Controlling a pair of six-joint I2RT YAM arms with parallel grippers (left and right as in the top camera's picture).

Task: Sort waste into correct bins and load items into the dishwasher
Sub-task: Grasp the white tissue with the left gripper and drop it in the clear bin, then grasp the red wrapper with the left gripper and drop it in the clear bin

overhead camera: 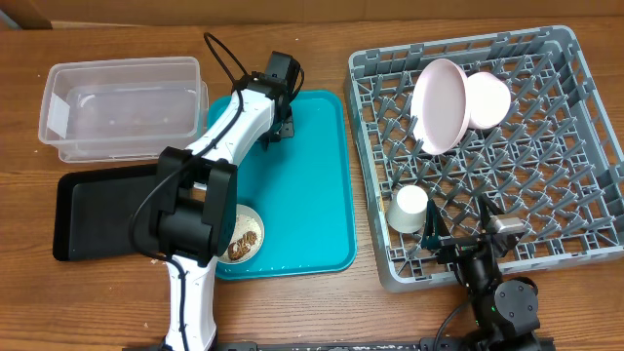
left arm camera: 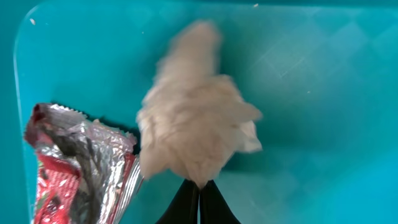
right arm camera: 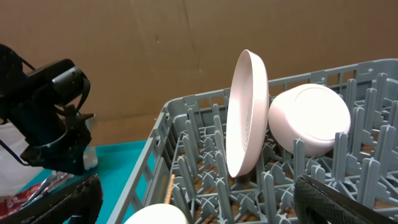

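My left gripper (left arm camera: pixel 200 190) is shut on the crumpled white tissue (left arm camera: pixel 196 127), over the far left part of the teal tray (overhead camera: pixel 312 185). The red crinkled wrapper (left arm camera: pixel 74 171) lies just left of it on that tray. In the overhead view the left gripper (overhead camera: pixel 278 125) hides both. The pink plate (overhead camera: pixel 437 105) and pink bowl (overhead camera: pixel 489 99) stand in the grey dish rack (overhead camera: pixel 575 166). The white cup (overhead camera: pixel 409 208) sits near the rack's front left. My right gripper (right arm camera: pixel 199 208) is open and empty at the rack's front edge.
The clear tub (overhead camera: pixel 122 107) is at the back left, with the black tray (overhead camera: pixel 97 210) in front of it. A cream bowl with brown-flecked scraps (overhead camera: pixel 244 234) sits at the teal tray's front left, beside my left arm.
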